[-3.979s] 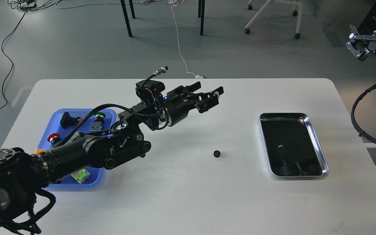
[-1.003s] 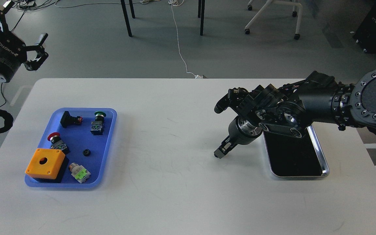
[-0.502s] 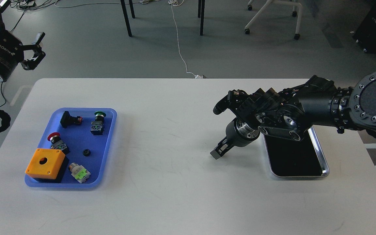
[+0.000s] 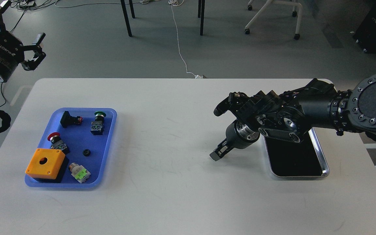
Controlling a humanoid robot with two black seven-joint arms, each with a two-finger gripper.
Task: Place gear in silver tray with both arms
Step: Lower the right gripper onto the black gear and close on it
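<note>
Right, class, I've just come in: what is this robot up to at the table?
The right gripper reaches low over the white table, just left of the silver tray. Whether it holds anything cannot be told, and the visible part of the tray is bare. The left gripper hangs open, off the table's far left corner. The blue tray holds buttons, an orange box and a small black gear.

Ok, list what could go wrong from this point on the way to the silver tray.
1. The right gripper is seen small and dark just above the table. No gear shows there, so whether it holds one cannot be told; it may carry nothing over.
2. The right arm's wrist hangs low over the silver tray, so a swing toward it could clip the raised rim.
3. Another small black gear lies in the blue tray, so a retry could go for the wrong one.
</note>
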